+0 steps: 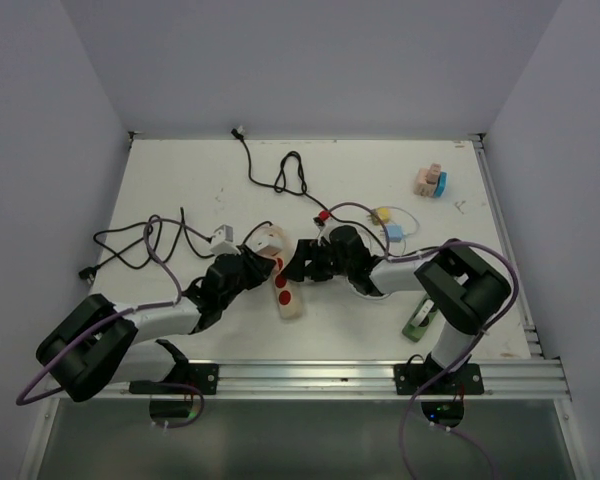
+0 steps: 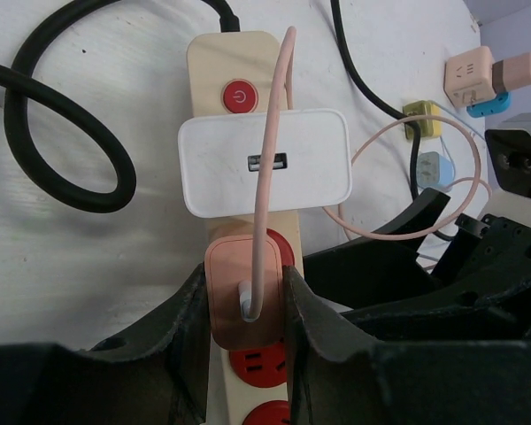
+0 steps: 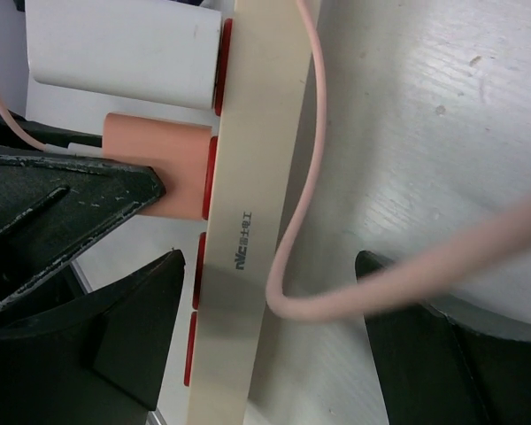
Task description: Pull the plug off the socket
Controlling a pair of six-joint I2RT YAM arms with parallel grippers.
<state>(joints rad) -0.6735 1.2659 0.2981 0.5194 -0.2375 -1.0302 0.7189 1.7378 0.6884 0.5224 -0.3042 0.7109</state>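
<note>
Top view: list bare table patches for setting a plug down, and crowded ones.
Free: the far stretch between the thin black cable and the block cluster; the near strip between the power strip and the right arm. Crowded: the centre where both arms meet; the left, tangled with black cord.

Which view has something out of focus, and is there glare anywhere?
Right wrist view: the thin pink cable blurs close to the lens; the long beige power strip is sharp. Left wrist view: the white square charger is crisp, without glare. Top view: even light, soft shadows.
</note>
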